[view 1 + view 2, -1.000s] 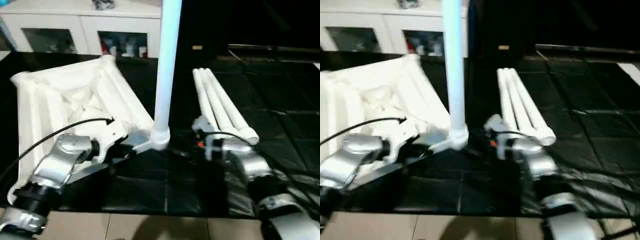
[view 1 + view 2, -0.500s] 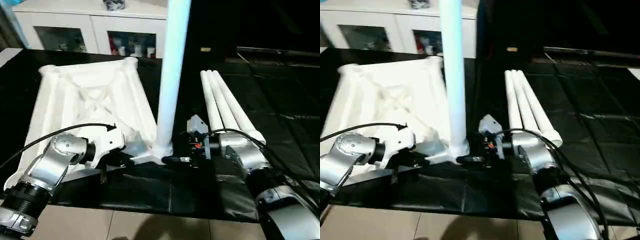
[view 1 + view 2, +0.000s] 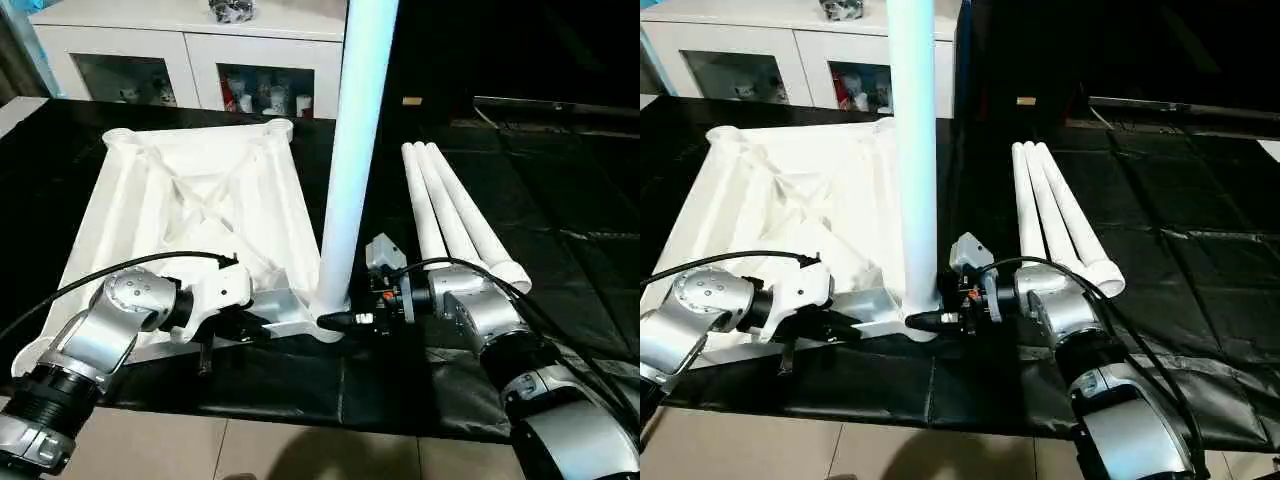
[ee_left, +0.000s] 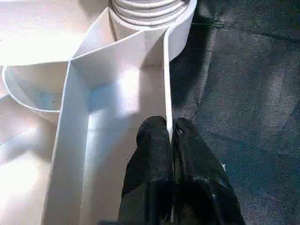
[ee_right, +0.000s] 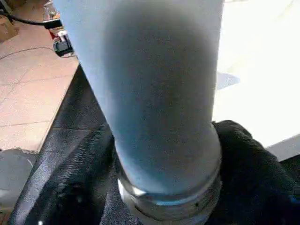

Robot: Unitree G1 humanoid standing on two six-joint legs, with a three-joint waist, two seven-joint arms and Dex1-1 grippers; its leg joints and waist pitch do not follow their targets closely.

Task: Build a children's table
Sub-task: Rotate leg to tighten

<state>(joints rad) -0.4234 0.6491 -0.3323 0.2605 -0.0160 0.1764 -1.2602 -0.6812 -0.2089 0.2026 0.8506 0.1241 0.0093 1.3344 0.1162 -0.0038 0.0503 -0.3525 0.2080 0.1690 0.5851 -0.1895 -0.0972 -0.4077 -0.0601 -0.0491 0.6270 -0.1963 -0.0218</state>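
Two tools work the upturned table top (image 3: 190, 215): the left tool (image 4: 171, 140) clamped on its rim rib, the right tool (image 3: 345, 320) with fingers either side of the upright leg (image 3: 355, 130), three spare legs (image 3: 455, 215) beyond it.

The white plastic rectangular tabletop (image 3: 190, 215) lies ribbed underside up; one long white tube leg (image 3: 355, 150) stands upright in its near corner socket, three loose white legs (image 3: 455, 215) lie side by side nearby

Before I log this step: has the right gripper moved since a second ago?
Yes. The right gripper has come in from beside the three loose legs to the base of the upright leg.
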